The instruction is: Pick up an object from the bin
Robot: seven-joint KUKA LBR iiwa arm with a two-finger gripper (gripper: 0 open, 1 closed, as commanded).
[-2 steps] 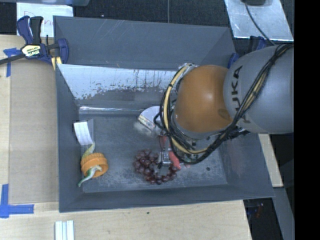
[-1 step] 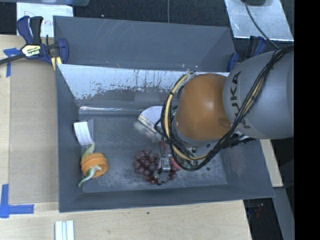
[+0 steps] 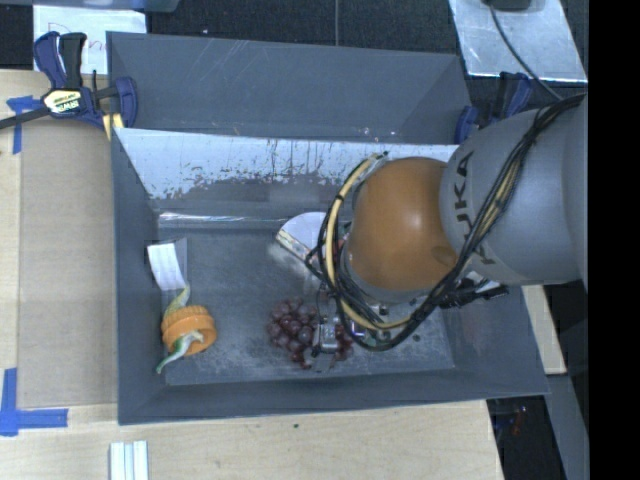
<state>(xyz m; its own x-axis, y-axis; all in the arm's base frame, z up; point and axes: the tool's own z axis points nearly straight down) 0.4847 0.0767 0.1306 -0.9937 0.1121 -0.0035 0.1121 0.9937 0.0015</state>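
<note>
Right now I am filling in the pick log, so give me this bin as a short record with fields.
bin: grey metal bin, arm in from right
gripper: low, at right edge of dark red bunch of small round grapes
left: orange round thing with green stalk; white tag above it
under arm: white curved piece, partly hidden

Black capital letters "KA" (image 3: 466, 181) stand sideways on the grey casing of the robot arm (image 3: 530, 208), which reaches over the bin (image 3: 300, 78) from the right. The rest of the word is out of sight. Any other marking here is too small to read.
</note>
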